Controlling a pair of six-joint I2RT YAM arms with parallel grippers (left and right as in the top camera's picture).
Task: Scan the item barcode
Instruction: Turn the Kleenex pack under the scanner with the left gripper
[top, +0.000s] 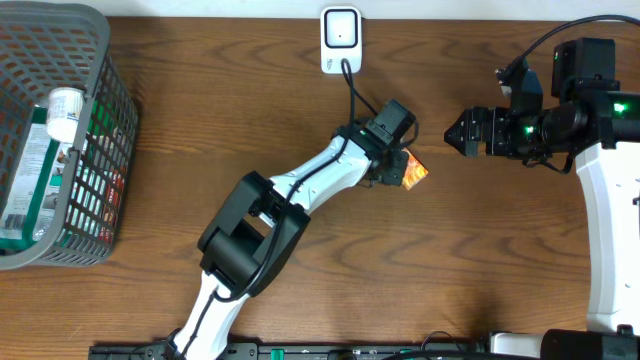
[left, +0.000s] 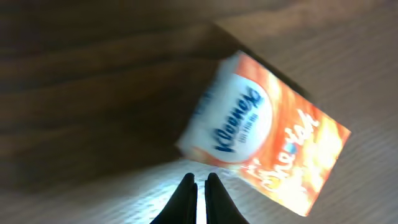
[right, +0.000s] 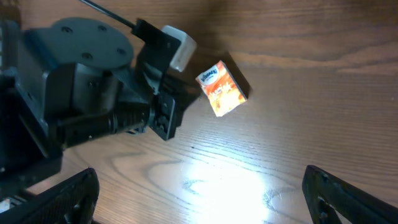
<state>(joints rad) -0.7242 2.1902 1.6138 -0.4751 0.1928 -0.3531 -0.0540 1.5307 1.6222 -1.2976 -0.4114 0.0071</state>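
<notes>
The item is a small orange Kleenex tissue box (top: 414, 171) held over the wooden table at the centre, turned at an angle. The left wrist view shows its printed top (left: 261, 130), blurred; no barcode shows. My left gripper (top: 393, 172) is shut on the box's near edge. My right gripper (top: 452, 133) hovers to the right of the box, wide open with nothing between its fingers (right: 202, 186). The right wrist view shows the box (right: 222, 90) beside the left arm's wrist.
A white scanner (top: 340, 40) stands at the table's far edge, behind the left arm. A grey mesh basket (top: 120, 110) holding several packaged goods sits at the far left. Bright light glares on the wood under the right gripper.
</notes>
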